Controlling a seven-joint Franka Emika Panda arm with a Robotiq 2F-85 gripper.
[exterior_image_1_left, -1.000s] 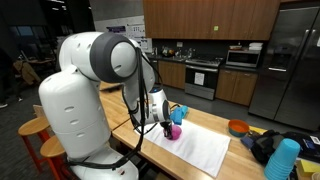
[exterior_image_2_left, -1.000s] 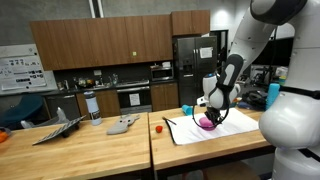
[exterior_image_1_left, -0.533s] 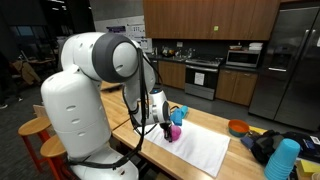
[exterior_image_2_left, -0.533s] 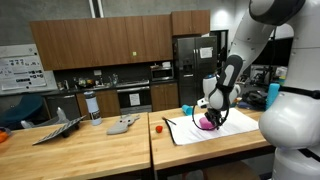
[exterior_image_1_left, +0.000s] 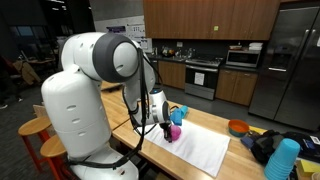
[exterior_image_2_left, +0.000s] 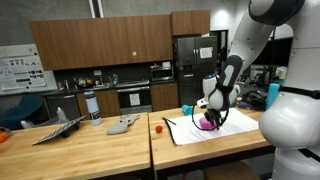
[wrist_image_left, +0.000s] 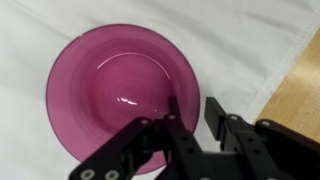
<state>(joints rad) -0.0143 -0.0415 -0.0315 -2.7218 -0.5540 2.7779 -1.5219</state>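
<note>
Exterior view: small magenta bowl (exterior_image_1_left: 174, 131), translucent-looking, sits on a white cloth (exterior_image_1_left: 203, 150) on the wooden table (exterior_image_1_left: 122, 127); hand (exterior_image_1_left: 165, 127) is right at it from above, grip hidden at this size. Exterior view from across the room: same bowl (exterior_image_2_left: 207, 123) on the cloth (exterior_image_2_left: 222, 131) near the table (exterior_image_2_left: 110, 150) edge, hand (exterior_image_2_left: 211, 117) down on top of it, overlapping. Wrist view: bowl (wrist_image_left: 110, 90) is round, glossy, upright, nothing visible inside. Hand (wrist_image_left: 193, 112) straddles the rim at lower right, one of the fingers (wrist_image_left: 173, 112) inside, the other outside over the cloth (wrist_image_left: 250, 40). Narrow gap; can't tell if it's pinching the rim. Bare table (wrist_image_left: 295, 95) at right.
</note>
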